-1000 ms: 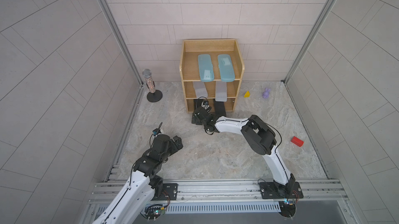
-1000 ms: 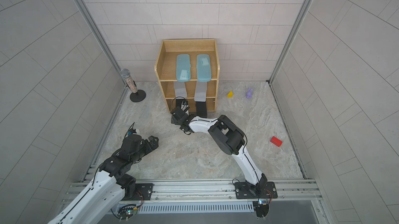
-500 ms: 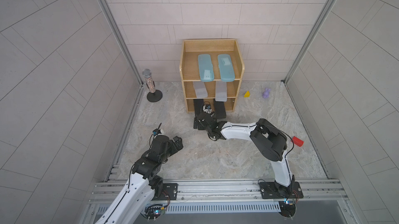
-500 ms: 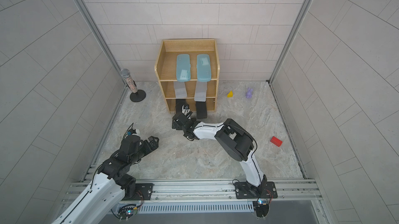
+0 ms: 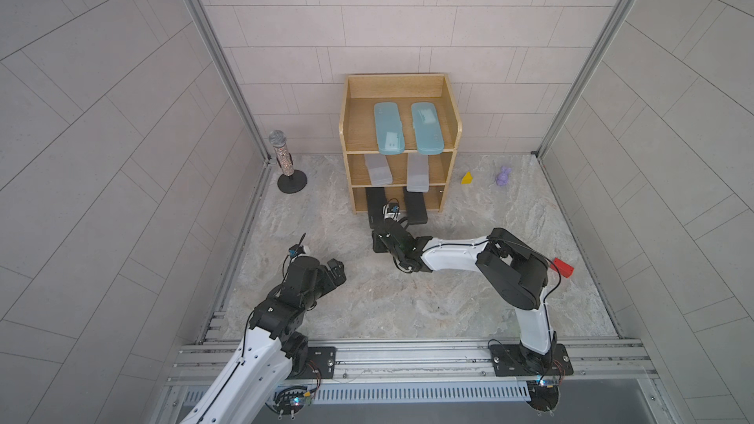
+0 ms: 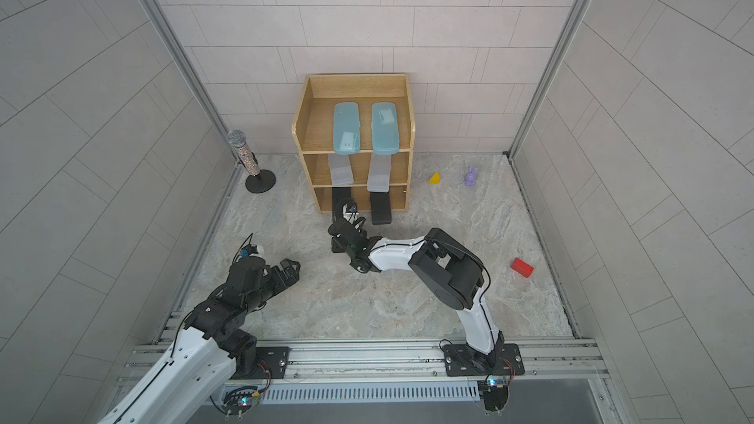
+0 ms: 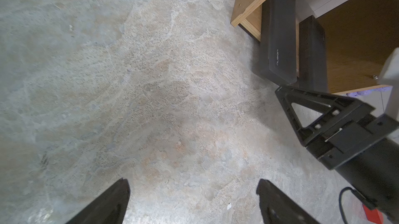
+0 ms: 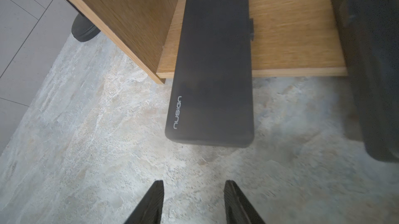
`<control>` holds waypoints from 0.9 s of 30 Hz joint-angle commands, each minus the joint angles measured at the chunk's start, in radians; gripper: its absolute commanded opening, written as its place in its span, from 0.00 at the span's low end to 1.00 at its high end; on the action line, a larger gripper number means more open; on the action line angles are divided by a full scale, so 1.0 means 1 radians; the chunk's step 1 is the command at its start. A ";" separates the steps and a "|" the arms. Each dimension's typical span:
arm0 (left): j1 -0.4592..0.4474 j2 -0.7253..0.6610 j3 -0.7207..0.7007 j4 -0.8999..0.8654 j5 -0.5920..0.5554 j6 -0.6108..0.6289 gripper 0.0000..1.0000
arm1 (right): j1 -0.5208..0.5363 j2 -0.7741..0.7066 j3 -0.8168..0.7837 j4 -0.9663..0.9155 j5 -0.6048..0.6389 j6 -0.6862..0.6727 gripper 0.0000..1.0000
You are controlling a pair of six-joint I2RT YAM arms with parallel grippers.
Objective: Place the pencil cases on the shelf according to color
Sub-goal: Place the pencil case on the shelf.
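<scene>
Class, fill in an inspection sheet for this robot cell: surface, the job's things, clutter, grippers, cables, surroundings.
Surface: marbled tabletop, no spills seen.
Job's things: shelf holds blue cases on top, pale-grey cases in the middle and black cases at the bottom, two each; the black ones overhang the front edge.
Clutter: microphone stand, yellow wedge, purple bunny, red block, all on the tabletop.
Grippers: left gripper open, empty; right gripper has its jaws apart, empty, facing a black case.
Cables: black cable looped at the right wrist; no snag seen.
Surroundings: grey tiled walls, metal rail in front.
</scene>
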 commanded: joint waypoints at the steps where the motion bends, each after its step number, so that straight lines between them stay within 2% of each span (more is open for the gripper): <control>1: 0.004 0.002 -0.008 0.013 -0.002 0.017 1.00 | -0.031 0.061 0.039 0.018 -0.040 0.019 0.48; 6: 0.004 0.007 -0.009 0.013 -0.005 0.025 1.00 | -0.078 0.107 0.058 0.079 -0.089 0.036 0.47; 12: 0.004 0.016 0.012 -0.006 -0.018 0.044 1.00 | -0.083 0.093 0.066 0.132 -0.155 -0.008 0.54; 19: 0.004 0.031 0.049 -0.007 -0.024 0.051 1.00 | -0.071 -0.074 -0.090 0.188 -0.153 -0.019 0.80; 22: 0.004 0.029 0.068 -0.005 -0.017 0.055 1.00 | -0.047 -0.183 -0.192 0.190 -0.127 -0.049 0.99; 27: 0.003 0.006 0.092 0.018 -0.029 0.060 1.00 | -0.017 -0.404 -0.358 0.123 -0.040 -0.128 1.00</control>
